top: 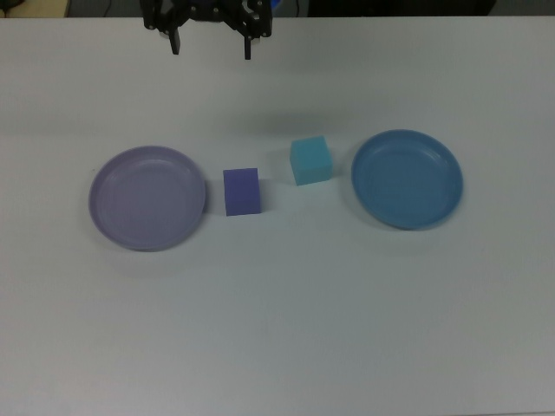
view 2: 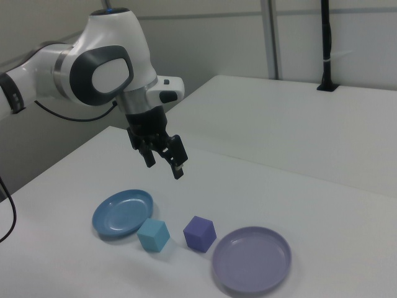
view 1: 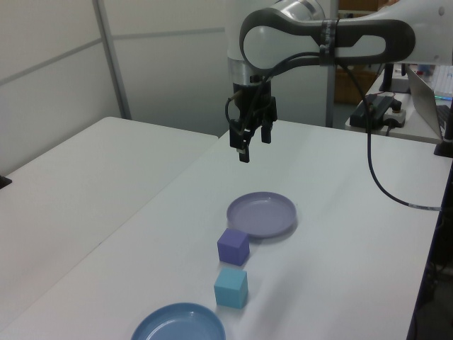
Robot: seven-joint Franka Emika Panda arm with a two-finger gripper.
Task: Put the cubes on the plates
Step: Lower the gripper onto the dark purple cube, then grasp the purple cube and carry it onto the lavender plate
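Claw [top: 211, 45] hangs wide open and empty above the far edge of the white counter [top: 286, 329].
In the top view, the violet-blue cube [top: 242, 191] and the turquoise cube [top: 310, 160] sit on the counter between the lavender plate [top: 147, 198] and the blue plate [top: 407, 178], both plates empty, all well apart from the claw and nearer the counter's middle.

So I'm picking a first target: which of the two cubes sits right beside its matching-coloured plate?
Both: the violet-blue cube, close beside the lavender plate. The turquoise cube is just as close to the blue plate.
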